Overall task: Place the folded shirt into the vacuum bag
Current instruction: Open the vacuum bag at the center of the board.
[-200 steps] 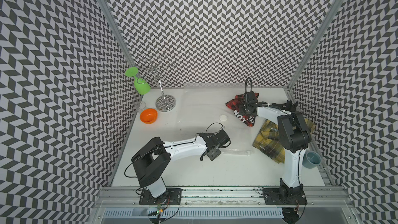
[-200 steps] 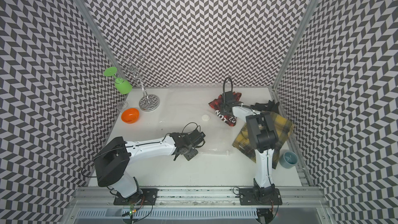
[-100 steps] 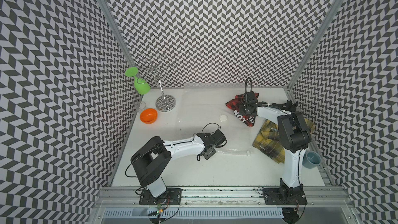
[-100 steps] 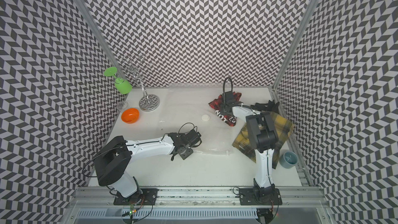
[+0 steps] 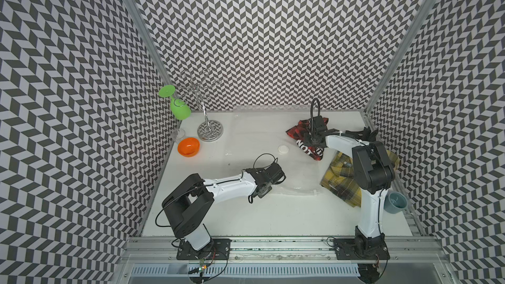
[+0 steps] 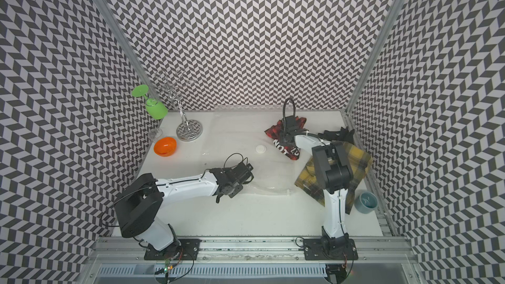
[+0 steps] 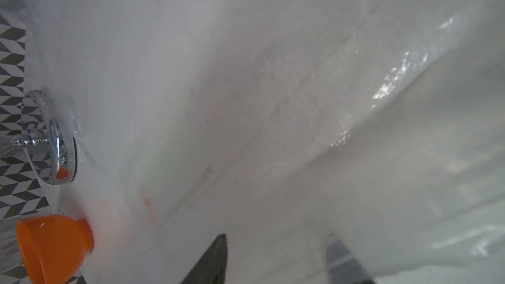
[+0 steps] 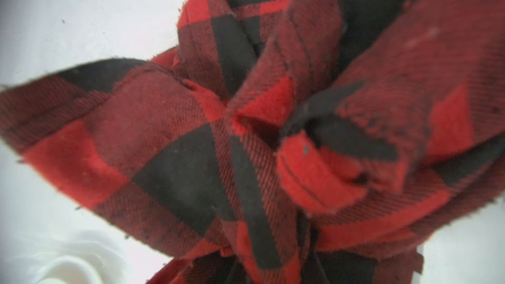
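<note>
The vacuum bag (image 5: pixel 293 190) is clear plastic lying flat across the middle of the table, its round white valve cap (image 5: pixel 283 149) showing in both top views (image 6: pixel 261 149). My left gripper (image 5: pixel 273 180) is low at the bag's front edge. In the left wrist view its jaws (image 7: pixel 277 244) stand apart, and one finger (image 7: pixel 341 260) looks hazy behind the film. The shirt (image 5: pixel 300 135), red-and-black plaid with white letters, is bunched at the back right. My right gripper (image 5: pixel 314 140) is shut on the shirt (image 8: pixel 246 132), and cloth hides its fingers.
At the back left are a chrome glass stand (image 5: pixel 210 131) with a hanging green wine glass (image 5: pixel 180 109), a clear glass (image 5: pixel 178 133) and an orange bowl (image 5: pixel 188 146). A yellow plaid cloth (image 5: pixel 340 184), black cloth (image 5: pixel 360 133) and blue-grey cup (image 5: pixel 395 202) lie along the right side.
My left gripper has slid a little to the left along the bag's front edge and its jaws have narrowed. The right arm and the shirt have stayed still.
</note>
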Robot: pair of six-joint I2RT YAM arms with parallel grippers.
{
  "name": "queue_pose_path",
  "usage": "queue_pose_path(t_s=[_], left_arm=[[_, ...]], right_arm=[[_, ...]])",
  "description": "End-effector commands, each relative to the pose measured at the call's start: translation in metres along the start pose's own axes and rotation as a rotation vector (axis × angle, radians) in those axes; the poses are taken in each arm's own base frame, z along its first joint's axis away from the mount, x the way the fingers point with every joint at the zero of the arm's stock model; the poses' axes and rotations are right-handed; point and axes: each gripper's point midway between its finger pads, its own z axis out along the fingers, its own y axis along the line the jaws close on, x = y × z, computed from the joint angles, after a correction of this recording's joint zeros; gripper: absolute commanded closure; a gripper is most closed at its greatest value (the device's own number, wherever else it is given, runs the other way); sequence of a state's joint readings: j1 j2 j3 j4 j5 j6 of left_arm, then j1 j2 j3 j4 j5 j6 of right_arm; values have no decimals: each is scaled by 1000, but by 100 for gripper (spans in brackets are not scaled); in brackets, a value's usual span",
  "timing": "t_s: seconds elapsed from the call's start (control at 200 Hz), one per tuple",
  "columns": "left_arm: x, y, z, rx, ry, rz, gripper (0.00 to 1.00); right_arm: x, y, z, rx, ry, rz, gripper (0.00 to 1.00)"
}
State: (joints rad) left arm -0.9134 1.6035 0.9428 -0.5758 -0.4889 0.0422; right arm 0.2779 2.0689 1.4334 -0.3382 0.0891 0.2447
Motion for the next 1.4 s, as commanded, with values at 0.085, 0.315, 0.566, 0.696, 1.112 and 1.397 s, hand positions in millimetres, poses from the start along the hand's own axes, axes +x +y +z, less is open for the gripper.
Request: queue_pose_path(t_s=[0.085,0.315,0.566,0.696,1.112,1.397], left_arm=[[-18,5,-4,-1,-87,-6,73],[-42,-31,-17,197,-178,32,100],[-91,-38,-49,375,-306,-82,100],[-123,-39,-62,504,-383,-181,100],[-162,-19,-65,682,-386,-352,100],[-170,18,-92,767,-489,-450,100]], right_arm=[[46,-14,12,38,152,-17,100],[-10,6,-67,-69,-15,22,100],[-28,12,-181,-190,-193,47,100],[-17,11,-228,-249,-257,59,100],[68,119,-346,-576,-331,-172,100],[169,109,-247,-453,-141,-148,100]])
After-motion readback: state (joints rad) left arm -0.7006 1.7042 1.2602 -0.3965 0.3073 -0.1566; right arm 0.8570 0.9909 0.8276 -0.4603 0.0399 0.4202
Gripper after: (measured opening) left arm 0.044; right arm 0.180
